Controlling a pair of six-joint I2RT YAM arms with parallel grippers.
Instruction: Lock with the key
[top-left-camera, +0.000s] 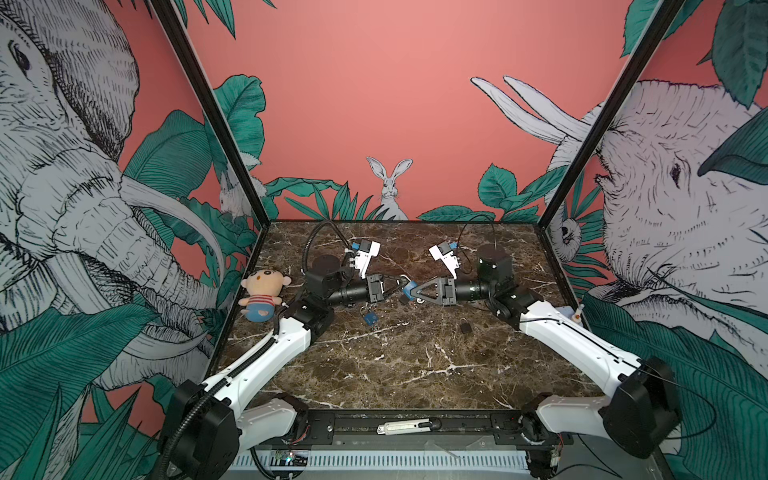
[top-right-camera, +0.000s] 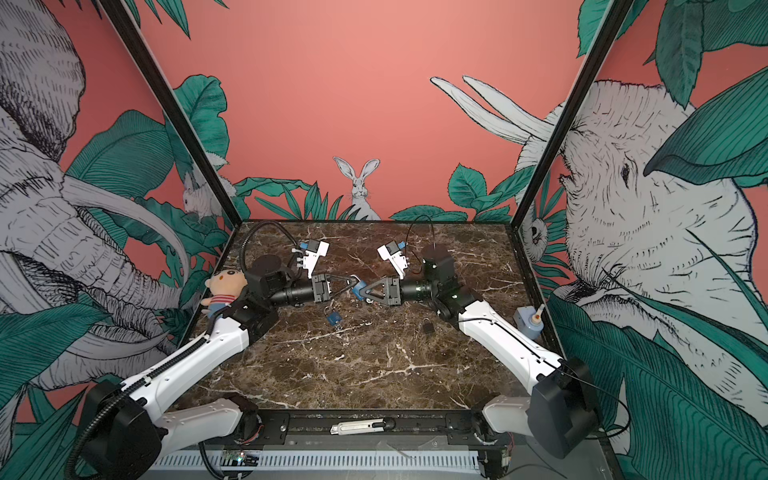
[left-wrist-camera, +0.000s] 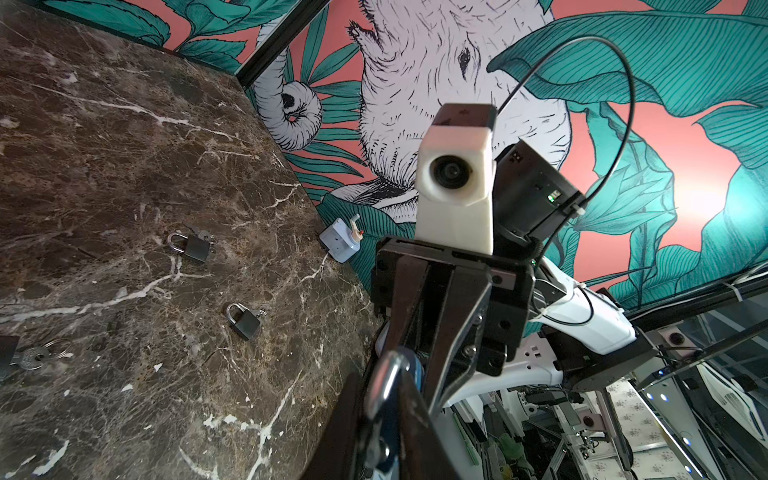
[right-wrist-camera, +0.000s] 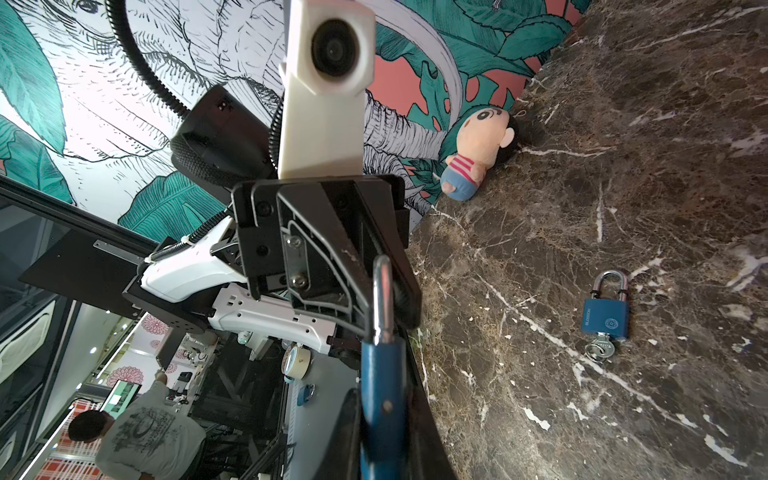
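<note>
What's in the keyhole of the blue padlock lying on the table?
A silver key sticks out of the blue padlock at its base, with a ring attached. The key's blade is hidden inside the body.

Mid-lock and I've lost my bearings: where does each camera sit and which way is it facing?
Top views: above the near edge, looking down on the marble table; both arms show, left gripper and right gripper meeting at the blue padlock.
Left wrist: on the left arm, facing the right gripper and two dark padlocks; own fingers show.
Right wrist: on the right arm, facing the left gripper, plush doll, second blue padlock; own fingers show.
Shared: all show the blue padlock.
</note>
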